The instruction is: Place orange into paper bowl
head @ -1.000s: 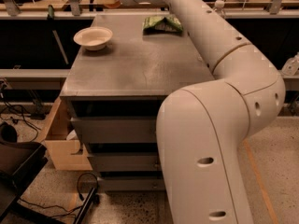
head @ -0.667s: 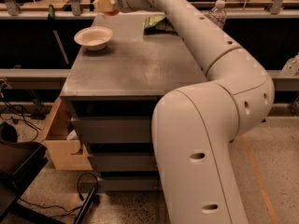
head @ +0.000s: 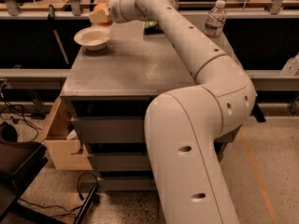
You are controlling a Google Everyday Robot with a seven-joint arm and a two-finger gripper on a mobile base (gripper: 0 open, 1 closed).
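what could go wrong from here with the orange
The gripper holds the orange seemingly over the far rim of the bowl, not its middle; released here it might clip the rim and tip it. The bowl sits near a corner of the table, so a stray orange could roll off.

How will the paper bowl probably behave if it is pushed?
The paper bowl looks thin and empty, so it would probably slide on the table. It may tip if the gripper, holding the orange just above its rim, presses there.
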